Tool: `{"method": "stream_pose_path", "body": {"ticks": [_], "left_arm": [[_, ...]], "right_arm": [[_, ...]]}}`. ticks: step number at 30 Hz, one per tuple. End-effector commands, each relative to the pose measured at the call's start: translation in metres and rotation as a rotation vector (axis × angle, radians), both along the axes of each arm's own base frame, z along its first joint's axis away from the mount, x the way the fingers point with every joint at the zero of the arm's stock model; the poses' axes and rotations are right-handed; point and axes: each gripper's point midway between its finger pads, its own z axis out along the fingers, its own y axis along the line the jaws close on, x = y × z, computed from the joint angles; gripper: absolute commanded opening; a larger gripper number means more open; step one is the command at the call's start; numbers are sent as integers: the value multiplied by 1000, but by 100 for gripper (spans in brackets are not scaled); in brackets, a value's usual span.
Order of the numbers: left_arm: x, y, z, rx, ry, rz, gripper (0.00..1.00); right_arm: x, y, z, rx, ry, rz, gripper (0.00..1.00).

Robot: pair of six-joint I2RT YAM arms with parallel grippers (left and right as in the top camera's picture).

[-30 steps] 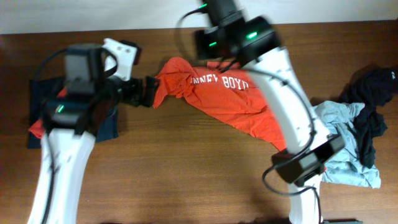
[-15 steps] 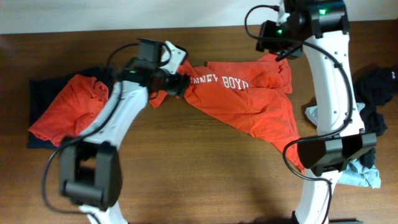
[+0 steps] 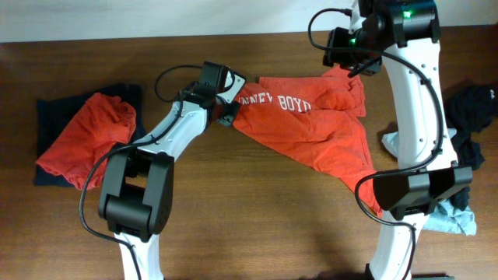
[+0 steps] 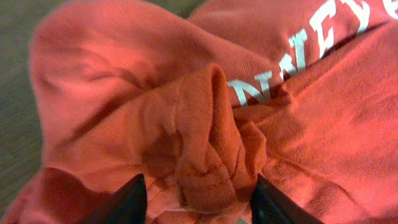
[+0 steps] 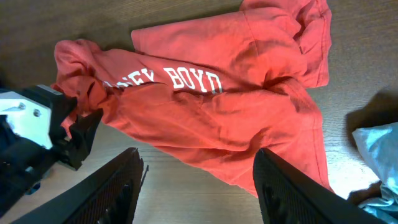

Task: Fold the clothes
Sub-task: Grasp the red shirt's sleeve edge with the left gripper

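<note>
Overhead: brown wooden table (image 3: 257,225), white wall (image 3: 117,19).

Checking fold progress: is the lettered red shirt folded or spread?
Spread, unfolded: the lettered red shirt lies rumpled across the table, one bunched edge between the left jaws.

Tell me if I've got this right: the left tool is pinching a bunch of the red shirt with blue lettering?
Not quite. The lettering on the red shirt is white, not blue, as the right wrist view shows. The left tool is open around a bunch of it, not pinching it.
</note>
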Motion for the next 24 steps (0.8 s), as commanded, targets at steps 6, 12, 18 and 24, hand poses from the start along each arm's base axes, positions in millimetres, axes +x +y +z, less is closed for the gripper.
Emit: {"method": "stream_pose_path", "body": {"ticks": [6, 12, 18, 24], "left_arm": [[18, -6, 57, -27, -114, 17, 67], [18, -7, 56, -57, -101, 62, 66], [13, -6, 45, -47, -67, 65, 58], [12, -9, 27, -49, -31, 55, 58]], "right_arm": [[-5, -6, 22, -25, -58, -3, 61], [-5, -6, 22, -25, -57, -2, 61], [-5, -6, 22, -25, -56, -2, 61], [-6, -6, 21, -25, -52, -2, 61]]}}
